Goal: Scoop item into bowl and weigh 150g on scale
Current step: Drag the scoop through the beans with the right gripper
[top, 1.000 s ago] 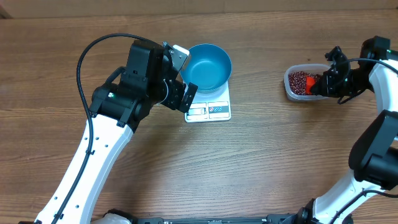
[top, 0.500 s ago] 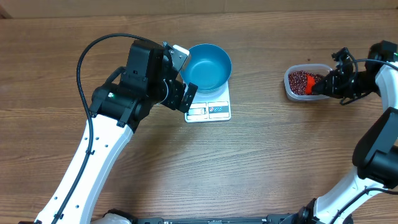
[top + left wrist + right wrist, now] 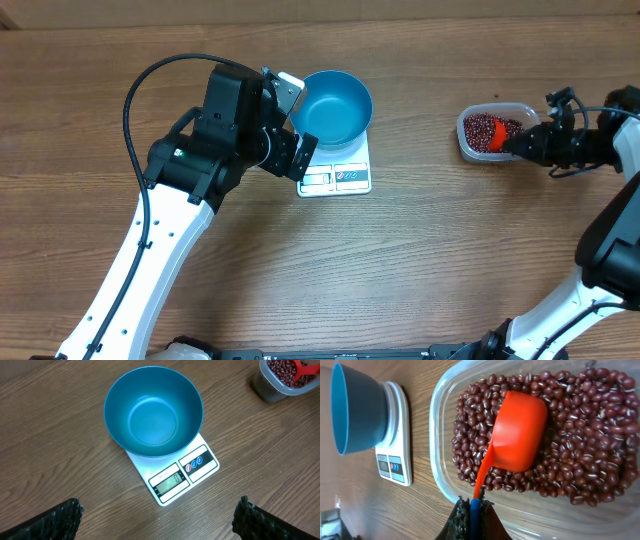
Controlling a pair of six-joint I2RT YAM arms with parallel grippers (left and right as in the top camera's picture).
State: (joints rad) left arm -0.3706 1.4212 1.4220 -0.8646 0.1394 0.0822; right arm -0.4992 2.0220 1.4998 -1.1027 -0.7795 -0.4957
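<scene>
My right gripper (image 3: 472,510), holding the scoop (image 3: 517,432) by its handle, has drawn back toward 3 o'clock, mouth down in the beans (image 3: 590,460) in the tub (image 3: 440,435). My left gripper (image 3: 160,517) hangs wide open by the empty bowl (image 3: 335,105) on the scale (image 3: 340,178). Nothing is loaded yet.

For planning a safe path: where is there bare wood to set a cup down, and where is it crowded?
Bare wood lies between the scale and the tub, and in front of the scale. Crowded: left of the bowl, under the left arm, and at the tub, where the right gripper holds the scoop.
</scene>
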